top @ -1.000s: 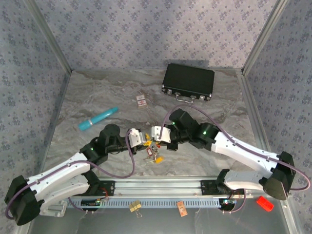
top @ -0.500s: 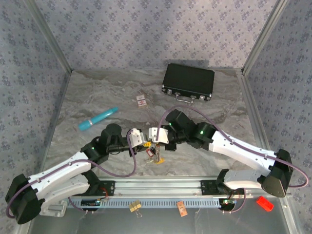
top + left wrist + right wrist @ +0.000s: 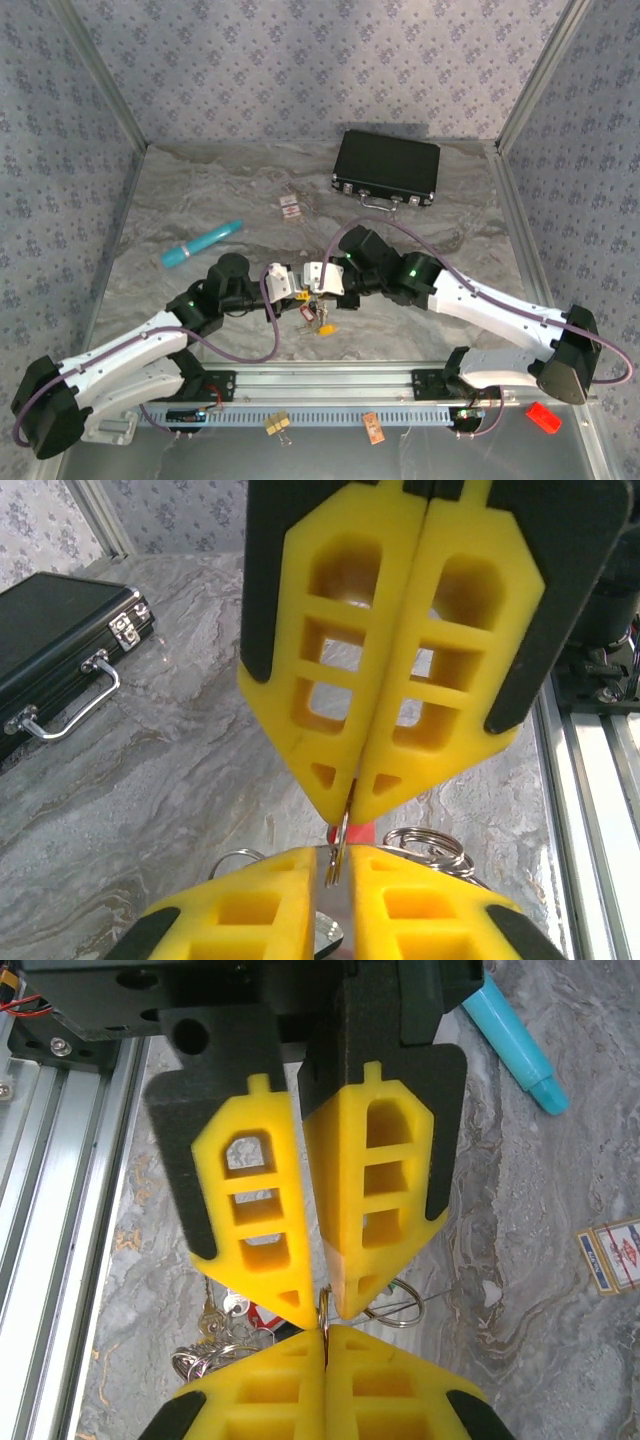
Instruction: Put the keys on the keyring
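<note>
grey marble-look tabletop point(image 3: 200, 200), blue-grey floral wallpaper walls point(image 3: 300, 60), metal corner posts point(image 3: 100, 75), aluminium rail point(image 3: 330, 380) up front, soft even light, probably overhead

Blue-grey wallpaper point(image 3: 300, 70) with a small repeating floral motif covered the walls. The table point(image 3: 200, 190) was grey and marble-patterned, streaked with paler and darker veins. Right of centre near the top of the overhead view lay a black case point(image 3: 387, 165) with silvery trim and a silvery handle point(image 3: 378, 203). At left of centre was a turquoise cylinder point(image 3: 202, 243), and between the two a red-and-white card point(image 3: 291, 207). The keys point(image 3: 315, 318) at mid-frame showed red and yellow heads. The keyring point(image 3: 341, 842) was thin and silvery. The left gripper point(image 3: 350, 815) and the right gripper point(image 3: 322, 1312) were bright yellow backed with black. The left arm point(image 3: 120, 355) and the right arm point(image 3: 490, 305) were white and black, each with a purple cable and a green light. A red object point(image 3: 543, 416) sat at lower right.
</note>
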Motion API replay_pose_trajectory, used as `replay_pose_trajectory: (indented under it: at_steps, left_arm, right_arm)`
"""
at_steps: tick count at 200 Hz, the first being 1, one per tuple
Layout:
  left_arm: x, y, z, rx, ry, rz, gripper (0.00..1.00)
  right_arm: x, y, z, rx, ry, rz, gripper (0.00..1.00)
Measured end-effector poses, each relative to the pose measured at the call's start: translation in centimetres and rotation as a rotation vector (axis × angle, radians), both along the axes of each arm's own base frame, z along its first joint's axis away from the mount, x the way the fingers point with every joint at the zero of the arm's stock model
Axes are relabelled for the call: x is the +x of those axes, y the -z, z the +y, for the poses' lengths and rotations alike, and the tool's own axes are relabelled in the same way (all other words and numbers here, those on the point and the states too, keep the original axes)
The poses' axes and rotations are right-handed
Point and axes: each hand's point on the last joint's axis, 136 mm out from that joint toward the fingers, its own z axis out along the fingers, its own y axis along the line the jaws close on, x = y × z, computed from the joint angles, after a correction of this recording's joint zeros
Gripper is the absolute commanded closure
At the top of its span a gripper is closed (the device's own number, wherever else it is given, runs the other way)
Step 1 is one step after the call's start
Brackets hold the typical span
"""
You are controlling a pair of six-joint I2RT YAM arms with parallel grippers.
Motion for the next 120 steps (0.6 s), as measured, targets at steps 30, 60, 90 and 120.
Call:
replay_pose_trajectory:
  at_steps: [30,60,90,120]
  left_arm:
    - [-0.2,-0.1,-0.1,-0.005,0.009,0.004,1.0]
    - [-0.2,-0.3,-0.2,-0.014,0.012,0.002,1.0]
    - [0.0,-0.9,-0.3,-0.055,0.003,-0.006,1.0]
    - [0.1,-0.7,-0.3,-0.086,-0.01,0.007,1.0]
  right_arm:
    - [0.0,0.0,0.0,0.013,0.004,0.002,0.95]
    - [0.1,-0.1,-0.7,0.089,0.036,0.044,0.69]
    - [0.8,0.1,-2.3,0.193,0.093,0.115,0.66]
    - [0.3,0.5,-2.0,0.242,0.096,0.18,0.68]
